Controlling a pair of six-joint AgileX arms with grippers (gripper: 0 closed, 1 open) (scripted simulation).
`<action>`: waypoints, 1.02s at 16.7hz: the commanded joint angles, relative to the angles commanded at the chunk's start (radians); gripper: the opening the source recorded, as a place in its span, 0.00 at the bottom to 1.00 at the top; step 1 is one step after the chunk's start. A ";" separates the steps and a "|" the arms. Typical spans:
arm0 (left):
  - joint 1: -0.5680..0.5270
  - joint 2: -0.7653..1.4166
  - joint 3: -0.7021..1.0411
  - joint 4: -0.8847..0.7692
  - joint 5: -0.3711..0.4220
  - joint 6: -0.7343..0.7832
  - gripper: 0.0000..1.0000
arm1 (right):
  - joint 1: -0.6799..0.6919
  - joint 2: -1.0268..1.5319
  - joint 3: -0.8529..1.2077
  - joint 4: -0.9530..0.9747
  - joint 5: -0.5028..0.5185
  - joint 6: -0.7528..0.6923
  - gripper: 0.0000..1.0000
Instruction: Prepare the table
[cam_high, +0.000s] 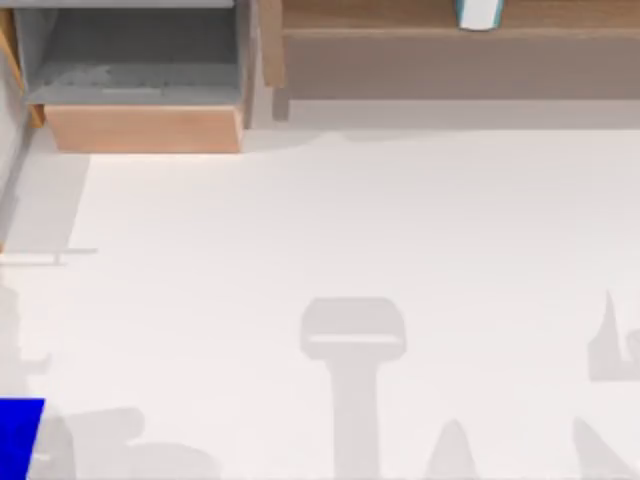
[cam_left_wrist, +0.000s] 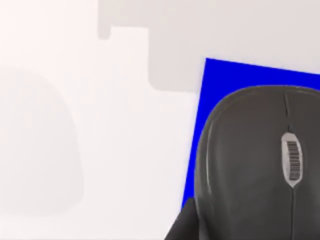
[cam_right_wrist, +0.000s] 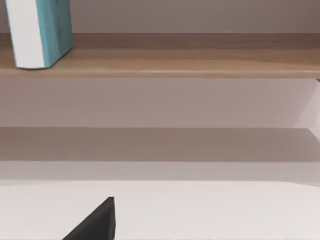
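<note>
Top view gives me the table (cam_high: 330, 230) as a broad white surface running from the near edge up to a grey-lined drawer box (cam_high: 140, 90) at the far left and a long wooden shelf (cam_high: 450, 40) at the far right, where a teal-and-white book (cam_high: 478, 12) stands upright. A blue mat (cam_high: 18, 438) sits at the near left corner of the table. From the left wrist view I see that mat (cam_left_wrist: 200, 130) lying flat on the white surface with a dark grey computer mouse (cam_left_wrist: 255, 165) showing against it; a dark finger tip at the picture's lower edge touches the mouse's side, but I can't make out how the left gripper's fingers stand or whether they hold the mouse. From the right wrist view a single black finger tip (cam_right_wrist: 97, 222) shows low over the table, facing the shelf (cam_right_wrist: 160, 62) and the book (cam_right_wrist: 40, 32); whether the right gripper is wide or narrow I cannot tell. My judgement is that we are at a late step, with the left arm at the mouse and the mat. What remains likely calls for the mouse to end up on the mat, free of the left gripper.
</note>
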 joint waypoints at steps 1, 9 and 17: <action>-0.003 -0.001 0.003 0.005 0.001 0.001 0.00 | 0.000 0.000 0.000 0.000 0.000 0.000 1.00; -0.067 0.032 -0.032 0.059 0.026 0.003 0.00 | 0.000 0.000 0.000 0.000 0.000 0.000 1.00; -0.118 0.091 -0.144 0.093 0.043 -0.003 0.00 | 0.000 0.000 0.000 0.000 0.000 0.000 1.00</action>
